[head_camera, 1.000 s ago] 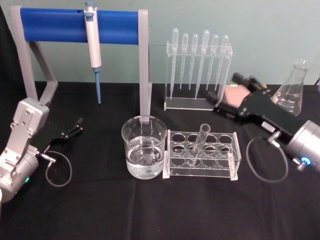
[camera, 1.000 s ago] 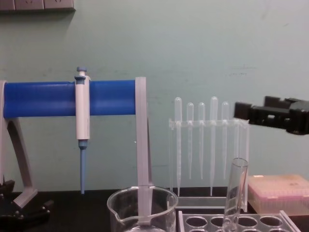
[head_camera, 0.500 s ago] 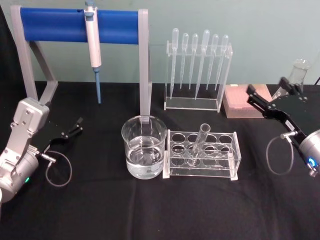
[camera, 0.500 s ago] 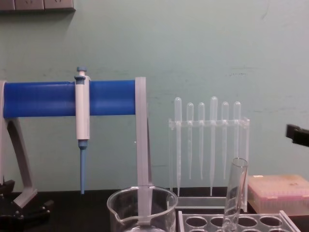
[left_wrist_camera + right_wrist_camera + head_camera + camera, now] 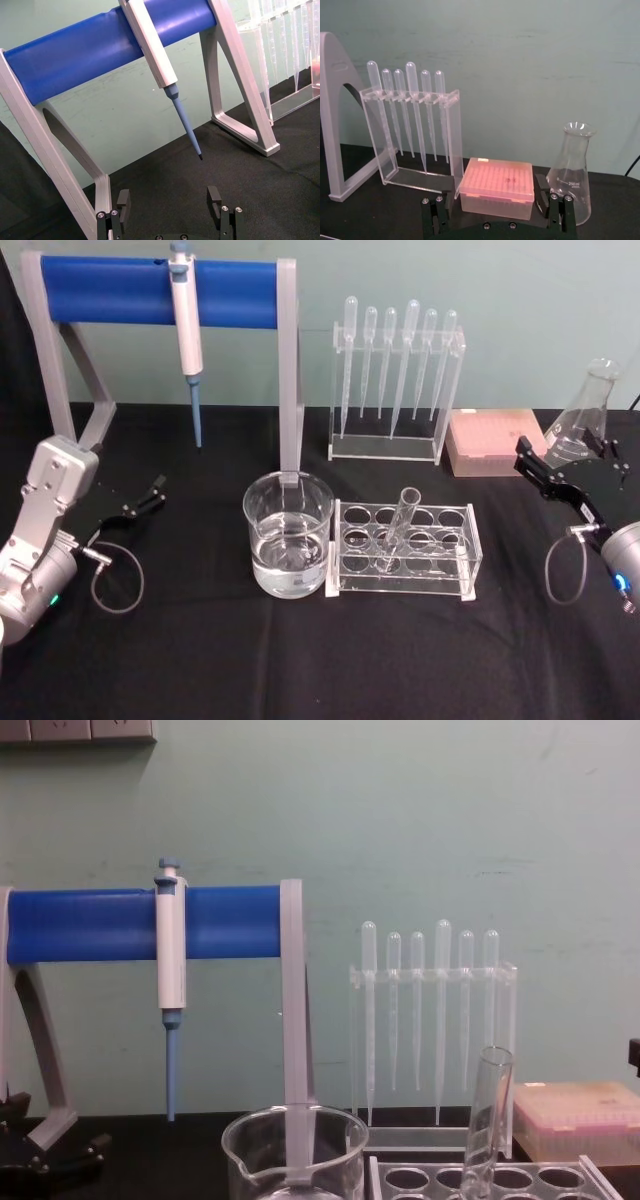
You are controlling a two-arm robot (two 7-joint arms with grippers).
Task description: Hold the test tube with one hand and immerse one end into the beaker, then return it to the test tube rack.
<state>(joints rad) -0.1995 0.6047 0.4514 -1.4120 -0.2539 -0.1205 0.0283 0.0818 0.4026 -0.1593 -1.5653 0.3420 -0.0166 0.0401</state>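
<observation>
Since a second ago the right end effector (image 5: 566,468) has been pulling back from above the pipette stand toward the worktop's right edge, and it is now sitting low beside the conical flask (image 5: 582,422); nothing else has shifted. Its two black fingers (image 5: 438,212) are standing wide apart with nothing between them, the pink tip box (image 5: 498,187) lying beyond the gap. The flask's printing is reading "250 ml".

One test tube (image 5: 397,530) is resting in the clear rack (image 5: 405,550) near the worktop's middle. Its long axis is leaning, the open flared rim pointing up and away toward the back right, the round bottom down in a front hole of the rack. In the chest view the test tube (image 5: 487,1120) is rising above the beaker's rim. One beaker (image 5: 288,547) is standing upright just left of the rack, touching or nearly touching it, and is holding clear liquid in its lower part.

Six bulb-topped pipettes (image 5: 392,365) are hanging tip-down in their stand at the back. One white-and-blue pipettor (image 5: 186,330) is hanging tip-down from the blue bar (image 5: 150,292) of the grey frame at the back left.

At the worktop's left edge the left end effector (image 5: 150,495) is sitting parked, its fingers (image 5: 123,200) spread open and empty.
</observation>
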